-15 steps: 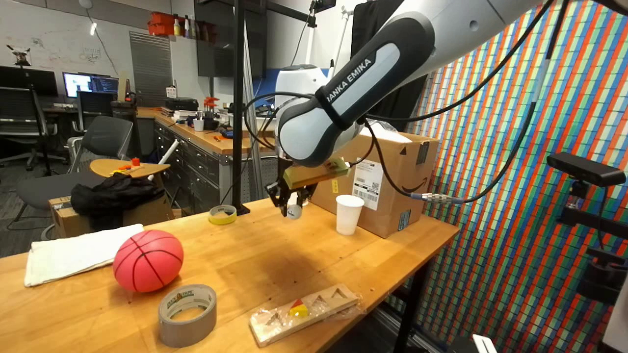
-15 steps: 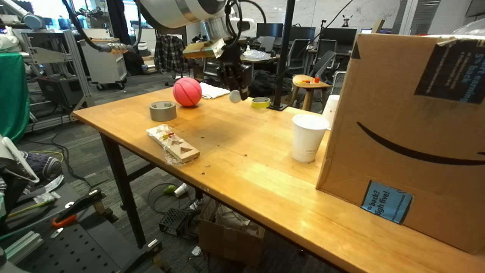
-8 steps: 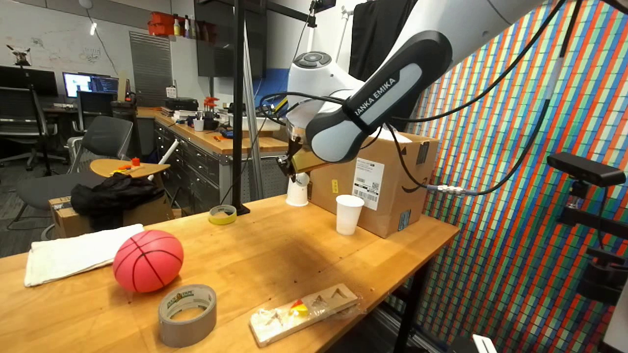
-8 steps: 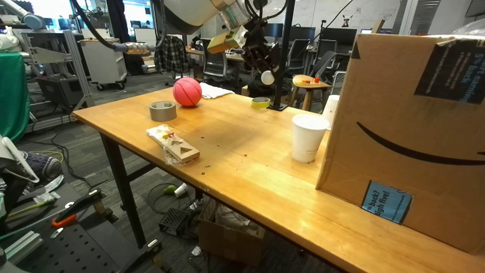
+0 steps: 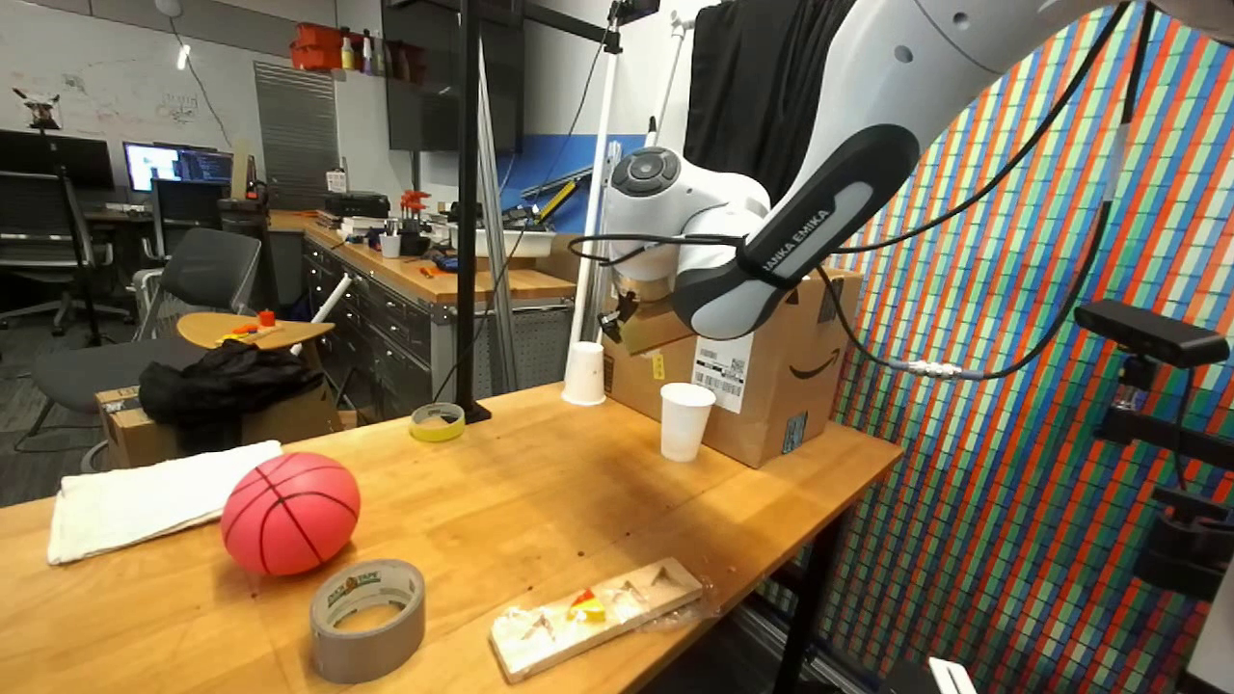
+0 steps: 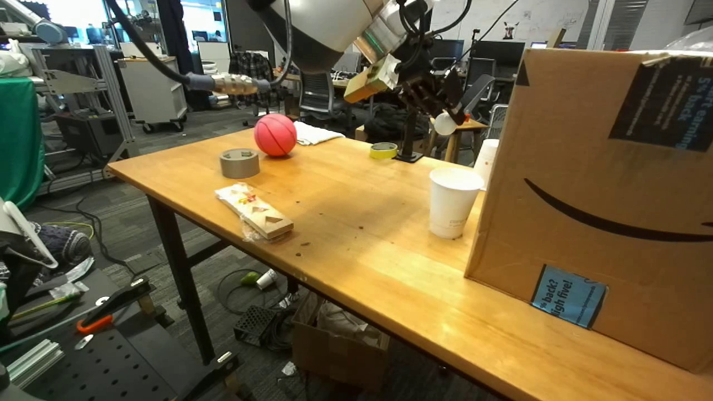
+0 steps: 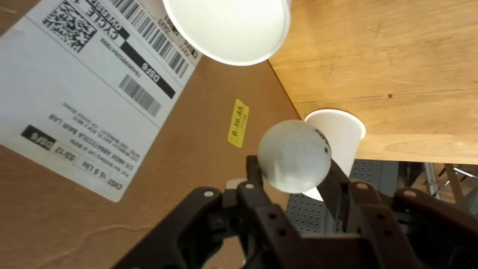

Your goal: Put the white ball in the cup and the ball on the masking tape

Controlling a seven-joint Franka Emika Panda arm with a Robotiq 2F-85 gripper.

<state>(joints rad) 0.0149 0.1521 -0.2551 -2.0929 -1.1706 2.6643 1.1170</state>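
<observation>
Carried toward the cardboard box over the last second, the white ball has been moved together with the robot arm and the end effector; the other things on the bench can be seen where they were. The end effector is narrowed to the width of the white ball, which is pinched between its tips (a few dark marks can be made out on the ball's side) and is held in the air above the bench, outside the cup. The cup is stood upright just beside the cardboard box, and its white inside is shown in the wrist view. Farther along the box, a second white cup is placed with its narrow end up, partly covered by the white ball in the wrist view.

Well apart from both cups, the red ball is rested on the bench near the duct tape, which is laid flat; whether the two are touching cannot be told for certain. A white cloth is spread close to the red ball. At the foot of a black post a yellow tape roll is set, and near the bench's edge a wooden board with triangular hollows is laid, a red and yellow piece being seen on it.
</observation>
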